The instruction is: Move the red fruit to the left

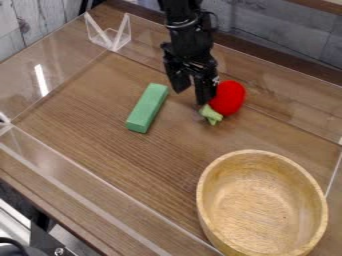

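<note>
The red fruit [229,98] is a small matte strawberry-like toy with a light-green leafy cap at its lower left. It lies on the wooden table right of centre. My black gripper [191,88] hangs from above just left of the fruit, with its fingers [206,92] close beside the fruit's left side. The jaws stand slightly apart and hold nothing. The fruit is free on the table.
A flat green rectangular block [147,107] lies left of the gripper. A wooden bowl [262,206] sits at the front right. Clear acrylic walls [54,70] ring the table, with a clear stand [108,33] at the back left.
</note>
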Tool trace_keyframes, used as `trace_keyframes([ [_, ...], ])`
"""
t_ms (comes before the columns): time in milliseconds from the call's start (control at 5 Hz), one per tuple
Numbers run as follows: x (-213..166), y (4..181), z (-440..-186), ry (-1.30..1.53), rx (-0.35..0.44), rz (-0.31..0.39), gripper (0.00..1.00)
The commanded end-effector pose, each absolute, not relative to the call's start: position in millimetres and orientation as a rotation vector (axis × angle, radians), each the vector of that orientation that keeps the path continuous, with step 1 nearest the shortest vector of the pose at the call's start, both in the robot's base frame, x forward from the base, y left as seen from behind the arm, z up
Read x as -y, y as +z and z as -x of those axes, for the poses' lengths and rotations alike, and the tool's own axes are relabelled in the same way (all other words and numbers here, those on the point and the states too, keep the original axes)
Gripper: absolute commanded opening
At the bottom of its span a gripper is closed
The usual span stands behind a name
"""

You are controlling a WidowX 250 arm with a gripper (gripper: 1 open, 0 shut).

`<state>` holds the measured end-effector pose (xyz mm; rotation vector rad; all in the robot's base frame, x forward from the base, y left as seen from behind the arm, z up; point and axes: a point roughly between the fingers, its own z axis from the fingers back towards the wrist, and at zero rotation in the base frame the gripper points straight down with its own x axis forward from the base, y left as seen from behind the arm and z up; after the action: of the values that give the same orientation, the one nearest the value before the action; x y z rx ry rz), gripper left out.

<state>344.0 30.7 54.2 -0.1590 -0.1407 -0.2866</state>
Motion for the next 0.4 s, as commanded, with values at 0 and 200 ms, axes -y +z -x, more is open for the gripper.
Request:
trace_keyframes([
  [0,-21.7,79.6,-356.1,-0.292,0.220,0.123,1.00],
  [200,-13.1,76.3,-358.7,-0.279,0.215,0.119,1.00],
])
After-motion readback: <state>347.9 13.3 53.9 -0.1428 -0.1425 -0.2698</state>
